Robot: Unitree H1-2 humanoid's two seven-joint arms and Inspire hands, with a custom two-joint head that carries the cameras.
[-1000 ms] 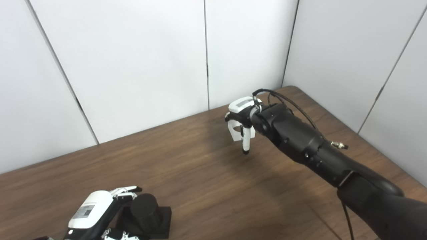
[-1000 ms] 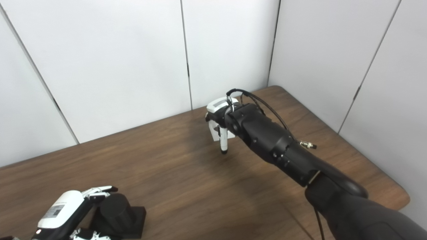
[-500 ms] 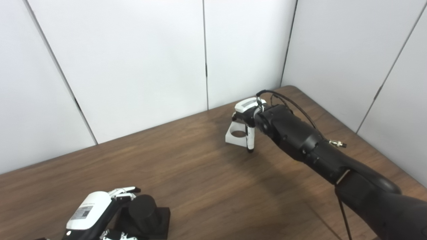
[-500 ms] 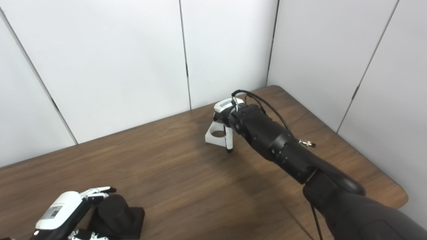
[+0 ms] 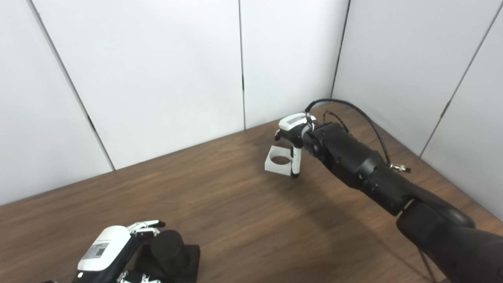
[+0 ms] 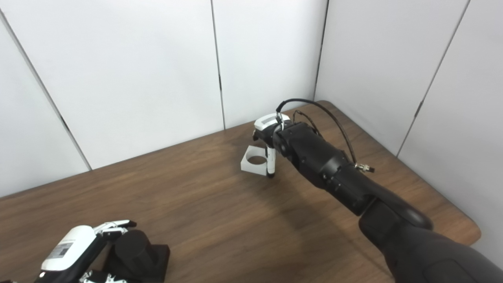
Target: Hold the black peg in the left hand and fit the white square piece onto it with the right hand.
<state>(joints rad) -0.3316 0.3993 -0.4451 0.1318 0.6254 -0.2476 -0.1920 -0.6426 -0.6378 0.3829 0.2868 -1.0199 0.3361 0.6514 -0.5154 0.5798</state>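
Table: plain brown wood, with white wall panels boxing it in behind and on the right.

Black peg: a short fat cylinder standing upright on a square black base, down at the near left corner of the table.

Left hand: wrapped around the black peg from the left side, fingers curled past the far side of the cylinder and more fingertips showing at the near side. Looks like a proper grip on it, hand touching the peg.

White square piece: a flat white block with a round hole through the middle, sitting toward the far right of the table, well apart from the peg. Whether it rests flat or a bit lifted on one side is hard to say.

Right hand: reaching out over the white square piece, one finger pointing straight down at the piece's right edge, tip at table level. The other fingers are hidden behind the palm, so honestly can't tell if it's pinching the piece or just touching it.

Cable: black loop arching over the right wrist.
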